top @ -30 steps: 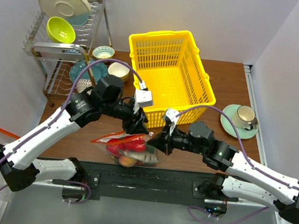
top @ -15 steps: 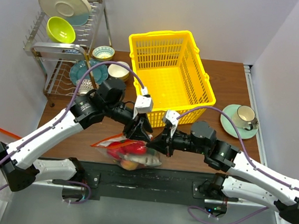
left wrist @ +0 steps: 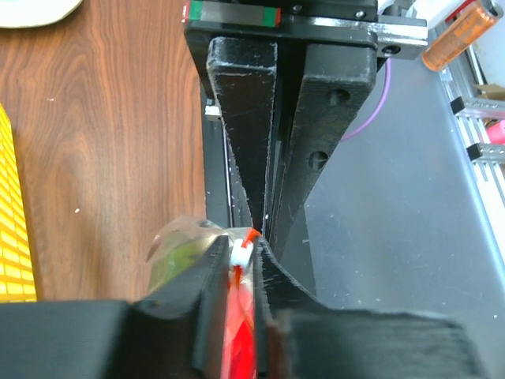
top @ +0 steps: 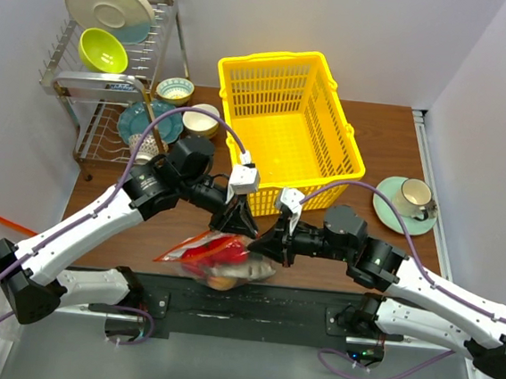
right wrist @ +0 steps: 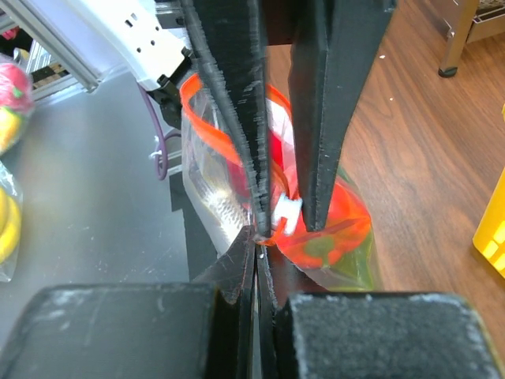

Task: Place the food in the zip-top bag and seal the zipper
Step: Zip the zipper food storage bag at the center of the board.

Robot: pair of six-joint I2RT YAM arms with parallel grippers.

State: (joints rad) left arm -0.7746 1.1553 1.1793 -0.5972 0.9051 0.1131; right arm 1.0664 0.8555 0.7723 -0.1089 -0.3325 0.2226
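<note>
The crinkly clear plastic zip-top bag (top: pixel 221 263) hangs at 6 o'clock, right above the near edge of the table (top: pixel 388 140), blurred in the top view. The toy food (top: pixel 211 250) is already inside. I make out red pieces and something peach-coloured low down, the rest I can't sort out.

I judge this thing light but awkward. The film is thin, limp and slick, and the lumpy load will sag and roll if I tilt it. The film itself is a poor place to hold. The thin red-orange zipper strip (right wrist: pixel 197 110) along the mouth is the stiffest line on it, so that's where I want contact. Its small white end piece (left wrist: pixel 241 254) is the part to run along, and it looks small enough to pop out of a pinch.

My right hand (top: pixel 263 242) is fully closed, pinching the mouth of the bag at the strip's end. My left hand (top: pixel 243 228) meets it nose to nose, jaws drawn in to a narrow slot with the white end piece and red strip between them. How firmly it bites, I can't tell.

Beyond that, there's a yellow plastic lattice basket (top: pixel 271 59) at 12 o'clock. A cup on a green saucer (top: pixel 411 198) is at 3 o'clock, and a wire dish rack with bowls and a plate (top: pixel 113 60) at 10 o'clock.

I can read no brand, label or writing anywhere. The facing hand's rail shows only red and green end caps.
</note>
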